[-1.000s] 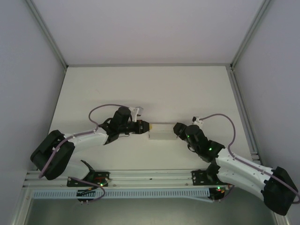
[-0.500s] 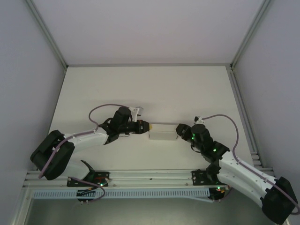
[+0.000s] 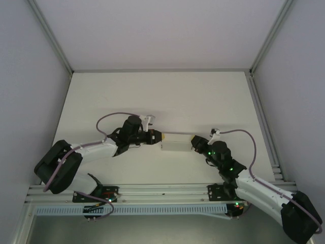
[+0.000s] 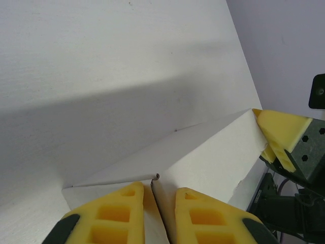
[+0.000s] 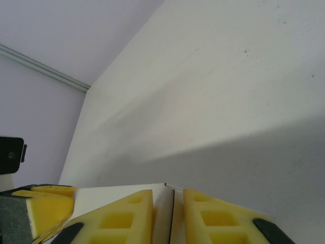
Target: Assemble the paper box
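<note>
The paper box (image 3: pixel 176 143) is a small pale white card shape lying mid-table, stretched between both grippers. At its left end my left gripper (image 3: pixel 159 137) is shut on it. In the left wrist view the yellow fingers (image 4: pixel 119 211) pinch a thin upright flap, the left gripper (image 4: pixel 155 187) closed around it, and the paper box (image 4: pixel 213 157) runs off to the right. My right gripper (image 3: pixel 193 144) is closing on the right end. In the right wrist view the right gripper (image 5: pixel 170 195) has its pads closing on the card edges of the paper box (image 5: pixel 117 195).
The white table (image 3: pixel 162 96) stretches far behind the box, bounded by pale walls with aluminium posts. A metal rail (image 3: pixel 152 190) with the arm bases runs along the near edge. The other arm's yellow finger (image 4: pixel 282 132) shows at the box's far end.
The right gripper has slid in against the box's right end and is closing on it, its forearm swinging lower. The left gripper and the box have stayed put.
</note>
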